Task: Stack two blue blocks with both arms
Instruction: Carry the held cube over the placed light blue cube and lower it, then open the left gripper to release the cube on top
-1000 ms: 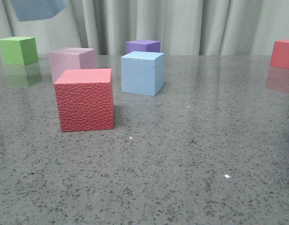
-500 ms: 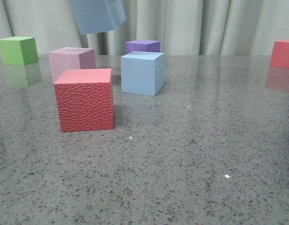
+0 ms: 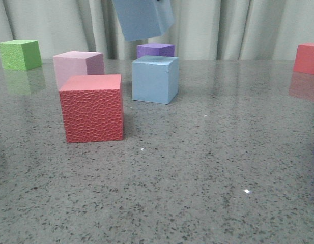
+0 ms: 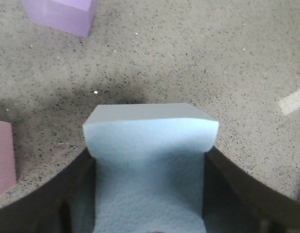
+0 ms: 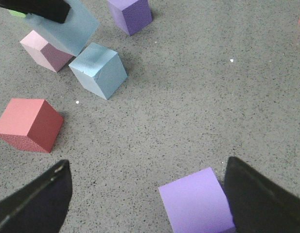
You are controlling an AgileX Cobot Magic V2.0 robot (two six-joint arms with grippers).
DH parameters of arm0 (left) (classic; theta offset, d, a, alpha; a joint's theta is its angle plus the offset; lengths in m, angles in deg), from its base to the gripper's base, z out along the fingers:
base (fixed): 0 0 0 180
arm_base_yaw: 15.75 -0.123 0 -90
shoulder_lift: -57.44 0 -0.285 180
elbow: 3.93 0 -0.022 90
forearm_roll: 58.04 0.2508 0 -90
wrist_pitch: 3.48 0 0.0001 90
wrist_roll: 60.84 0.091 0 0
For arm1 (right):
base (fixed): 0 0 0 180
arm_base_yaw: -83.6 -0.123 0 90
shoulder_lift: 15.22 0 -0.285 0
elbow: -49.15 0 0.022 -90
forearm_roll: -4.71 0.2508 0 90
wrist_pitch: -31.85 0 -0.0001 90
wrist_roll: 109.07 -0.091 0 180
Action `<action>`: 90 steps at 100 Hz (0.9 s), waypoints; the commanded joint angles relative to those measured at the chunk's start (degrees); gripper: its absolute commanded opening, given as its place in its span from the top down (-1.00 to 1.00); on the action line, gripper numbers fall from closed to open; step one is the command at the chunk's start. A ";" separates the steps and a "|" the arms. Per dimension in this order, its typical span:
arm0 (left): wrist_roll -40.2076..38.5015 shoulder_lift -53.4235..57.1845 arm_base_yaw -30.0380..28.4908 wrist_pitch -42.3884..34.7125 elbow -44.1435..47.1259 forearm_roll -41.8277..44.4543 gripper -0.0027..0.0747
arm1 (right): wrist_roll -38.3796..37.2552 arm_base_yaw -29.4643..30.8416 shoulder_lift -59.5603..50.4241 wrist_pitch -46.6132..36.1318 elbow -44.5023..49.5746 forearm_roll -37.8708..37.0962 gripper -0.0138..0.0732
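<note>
One blue block [image 3: 154,80] rests on the table behind and right of the red textured cube. The other blue block [image 3: 143,18] hangs tilted in the air just above it, a little to its left. In the left wrist view my left gripper [image 4: 150,199] is shut on this raised block [image 4: 150,155], a dark finger [image 4: 52,194] against each side. The right wrist view shows the raised block [image 5: 62,24] beside the resting one [image 5: 98,69]. My right gripper [image 5: 147,204] is open and empty, high over the table, with a purple cube [image 5: 196,204] close to one finger.
A red textured cube [image 3: 91,108], a pink cube [image 3: 78,66], a green cube [image 3: 19,54] and a purple cube [image 3: 155,50] stand around the resting blue block. Another red cube [image 3: 307,58] is at the far right. A curtain hangs behind the table.
The raised blue block has moved right across the top of the front view, from the far left to just above the resting blue block. Nothing on the table has moved.
</note>
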 commanded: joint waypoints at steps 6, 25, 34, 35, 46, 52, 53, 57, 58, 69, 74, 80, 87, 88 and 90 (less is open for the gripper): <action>-0.28 2.42 1.14 0.74 -1.92 -0.89 0.54 | 0.50 0.14 -0.16 -4.22 -1.39 -1.29 -0.77; -0.28 1.17 1.14 0.74 -1.92 -1.11 0.54 | 0.50 0.14 -0.16 -4.22 -1.39 -1.29 -0.77; -0.28 0.41 1.14 0.74 -1.92 -1.37 0.54 | 0.50 0.14 -0.16 -4.22 -1.39 -1.29 -0.77; -0.28 0.41 1.14 0.74 -1.92 -1.52 0.54 | 0.50 0.14 -0.16 -4.22 -1.39 -1.29 -0.77; -0.28 -0.14 1.14 0.74 -1.92 -1.65 0.54 | 0.50 0.14 -0.16 -4.22 -1.39 -1.29 -0.77; -0.28 -0.37 1.14 0.74 -1.92 -1.55 0.54 | 0.50 0.14 -0.16 -4.22 -1.39 -1.29 -0.77; -0.28 -0.37 1.14 0.74 -1.92 -1.55 0.54 | 0.50 0.14 -0.16 -4.22 -1.39 -1.29 -0.77; -0.28 -0.37 1.14 0.74 -1.92 -1.55 0.54 | 0.50 0.14 -0.16 -4.22 -1.39 -1.29 -0.77; -0.28 -0.37 1.14 0.74 -1.92 -1.55 0.54 | 0.50 0.14 -0.16 -4.22 -1.39 -1.29 -0.77; -0.28 -0.37 1.14 0.74 -1.92 -1.55 0.54 | 0.50 0.14 -0.16 -4.22 -1.39 -1.29 -0.77; -0.28 -0.37 1.14 0.74 -1.92 -1.55 0.54 | 0.50 0.14 -0.16 -4.22 -1.39 -1.29 -0.77; -0.28 -0.37 1.14 0.74 -1.92 -1.55 0.50 | 0.50 0.14 -0.16 -4.22 -1.39 -1.29 -0.77; -0.28 -0.37 1.14 0.74 -1.92 -2.11 0.33 | 0.50 0.14 -0.16 -4.22 -1.39 -1.29 -0.77; -0.28 -0.37 1.14 0.74 -1.92 -2.34 0.28 | 0.50 0.14 -0.16 -4.22 -1.39 -1.29 -0.77; -0.28 -0.37 1.14 0.74 -1.92 -2.61 0.19 | 0.50 0.14 -0.16 -4.22 -1.39 -1.29 -0.77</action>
